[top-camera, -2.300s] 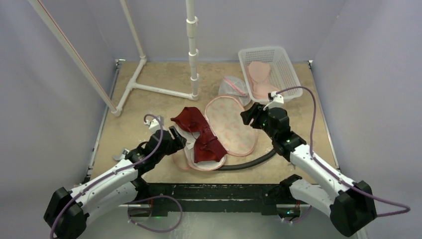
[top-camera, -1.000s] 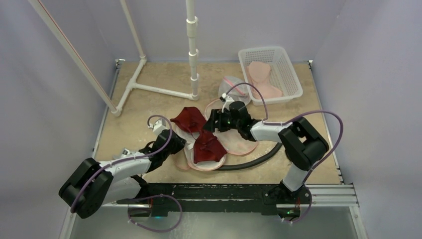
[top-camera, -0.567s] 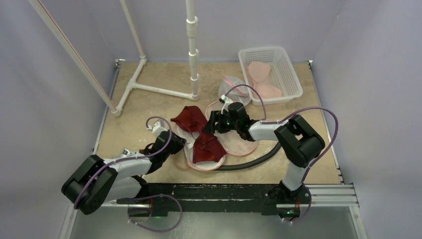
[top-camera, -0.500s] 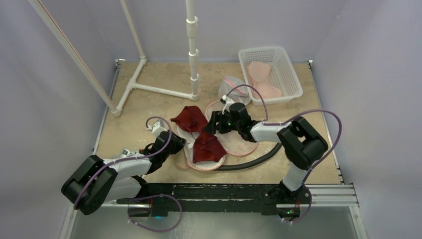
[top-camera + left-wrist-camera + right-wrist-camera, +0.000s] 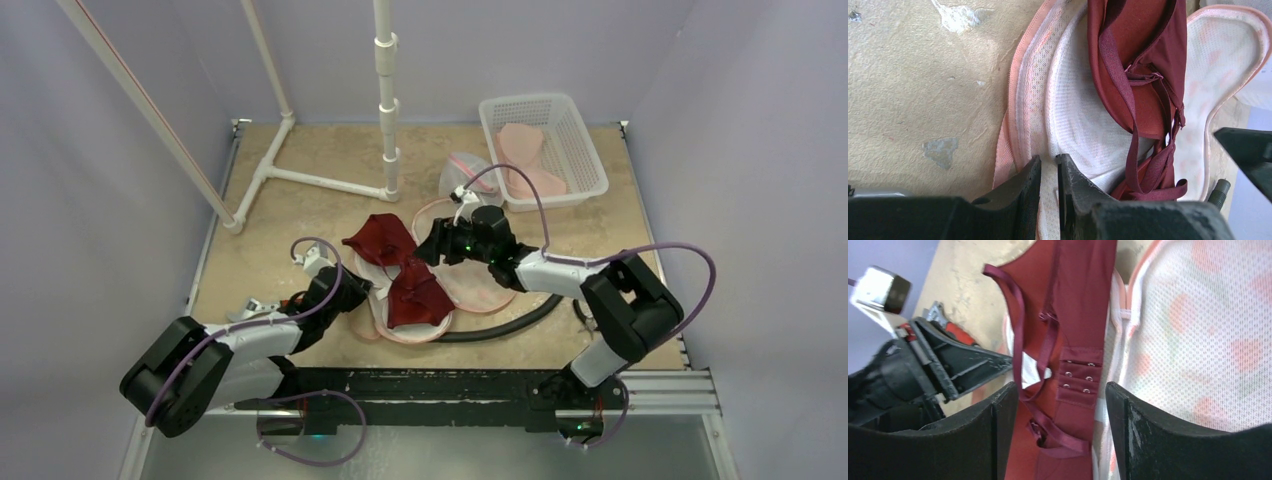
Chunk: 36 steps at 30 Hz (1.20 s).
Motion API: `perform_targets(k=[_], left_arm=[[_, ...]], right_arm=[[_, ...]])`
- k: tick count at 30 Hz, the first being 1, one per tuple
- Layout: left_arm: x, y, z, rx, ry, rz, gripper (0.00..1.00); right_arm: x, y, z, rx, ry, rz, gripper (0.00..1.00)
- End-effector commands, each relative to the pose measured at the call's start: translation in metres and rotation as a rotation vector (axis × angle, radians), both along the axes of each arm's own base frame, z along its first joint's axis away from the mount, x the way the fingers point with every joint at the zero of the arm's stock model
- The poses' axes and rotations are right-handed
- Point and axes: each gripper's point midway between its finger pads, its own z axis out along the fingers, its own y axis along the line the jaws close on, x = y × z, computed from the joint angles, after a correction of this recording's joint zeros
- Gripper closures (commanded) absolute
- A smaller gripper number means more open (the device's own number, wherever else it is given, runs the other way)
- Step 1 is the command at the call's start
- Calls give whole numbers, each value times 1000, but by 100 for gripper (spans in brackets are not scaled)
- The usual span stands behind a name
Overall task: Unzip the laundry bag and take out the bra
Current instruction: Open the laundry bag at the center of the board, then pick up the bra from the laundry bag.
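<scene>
The laundry bag [image 5: 478, 268], pink-edged white mesh, lies unzipped and spread flat mid-table. A dark red bra [image 5: 398, 268] sprawls over its left half. My left gripper [image 5: 366, 291] sits low at the bag's near-left edge. In the left wrist view its jaws are slightly open over the bag's white mesh [image 5: 1075, 115], beside the bra [image 5: 1140, 60]. My right gripper [image 5: 426, 248] hovers over the bra's middle. Its jaws [image 5: 1058, 387] stand open astride the bra's hook band [image 5: 1079, 374], the printed mesh [image 5: 1198, 325] to the right.
A white basket [image 5: 583, 128] at the back right holds a pale pink garment [image 5: 522, 152]. A second small mesh bag [image 5: 462, 176] lies before it. A white pipe stand [image 5: 386, 95] rises at the back centre. A black hose [image 5: 505, 325] curves along the bag's near side.
My right arm has swung left from beside the basket to over the bra, and its jaws have widened a little. My left gripper has stayed at the bag's edge.
</scene>
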Motion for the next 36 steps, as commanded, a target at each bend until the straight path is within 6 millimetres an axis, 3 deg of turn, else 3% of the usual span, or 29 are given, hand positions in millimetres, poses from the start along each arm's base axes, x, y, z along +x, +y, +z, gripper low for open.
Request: perform_targets(k=[1,14,24,29,36], left_arm=[[-20,14,-26,64,90,-7,82],[-21,14,-29,65,97,-10,83],[-21,12,-32,59,102,-19,83],[-23,11,-34,57,107,-24,83],[-24,12,-34,51,105,-23,83]], right_arm=[[4,9,-7,-3,27,28,34],[7,27,-35,-32,99,68,39],[-11,49,-22,45,119,176,48],[-11,56,-20,48,123,177,45],[4,49,-44,-42,149,92,38]])
